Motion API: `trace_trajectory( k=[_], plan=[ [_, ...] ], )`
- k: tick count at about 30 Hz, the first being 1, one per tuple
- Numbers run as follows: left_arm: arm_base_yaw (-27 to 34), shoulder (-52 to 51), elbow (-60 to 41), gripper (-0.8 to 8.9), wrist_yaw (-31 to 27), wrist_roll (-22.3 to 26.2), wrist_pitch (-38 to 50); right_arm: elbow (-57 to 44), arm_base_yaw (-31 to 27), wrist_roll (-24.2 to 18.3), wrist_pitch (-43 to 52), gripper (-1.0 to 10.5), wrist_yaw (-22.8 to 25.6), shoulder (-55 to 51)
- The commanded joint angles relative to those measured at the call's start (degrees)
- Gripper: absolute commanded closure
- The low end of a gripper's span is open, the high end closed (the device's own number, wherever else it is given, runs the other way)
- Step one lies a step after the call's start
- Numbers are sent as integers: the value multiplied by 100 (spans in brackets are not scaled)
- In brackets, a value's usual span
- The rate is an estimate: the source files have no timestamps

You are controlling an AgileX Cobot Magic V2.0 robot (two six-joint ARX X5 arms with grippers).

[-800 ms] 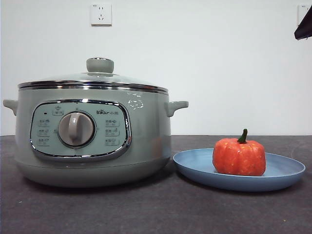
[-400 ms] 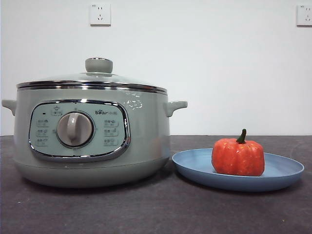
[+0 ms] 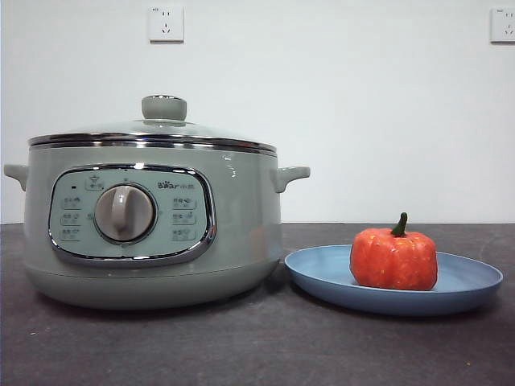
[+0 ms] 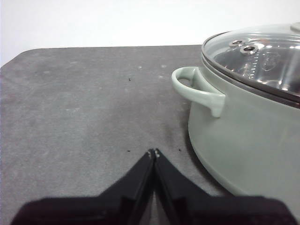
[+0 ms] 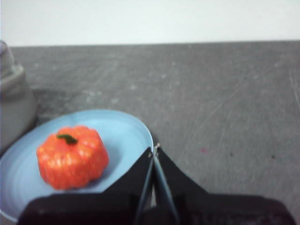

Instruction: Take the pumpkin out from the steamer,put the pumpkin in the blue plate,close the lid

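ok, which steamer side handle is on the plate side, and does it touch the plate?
The steamer's handle facing the blue plate; it hangs above the plate's near rim, not touching. The other handle points away.

The orange pumpkin (image 3: pixel 393 259) sat upright, green stem up, on the blue plate (image 3: pixel 322 275), just beside the sage-green steamer (image 3: pixel 241 233), whose glass lid (image 3: pixel 164 121) was closed on its rim.

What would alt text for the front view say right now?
A pumpkin sits on a blue plate to the right of a sage-green steamer whose glass lid is closed, all on a dark table. No arm shows; two wall sockets sit high on the white wall.
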Motion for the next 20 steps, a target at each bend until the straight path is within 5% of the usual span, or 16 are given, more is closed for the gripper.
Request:
trace_trajectory(
  k=[1, 5, 20],
  plan=[
    [17, -17, -85, 817, -9, -35, 22, -103, -13, -26, 2, 963, -4, -20],
    [17, -17, -85, 817, -7, -35, 22, -101, -11, 321, 7, 963, 4, -11],
    [17, -17, -85, 817, -9, -35, 22, -101, -13, 317, 9, 963, 35, 9]
  ],
)
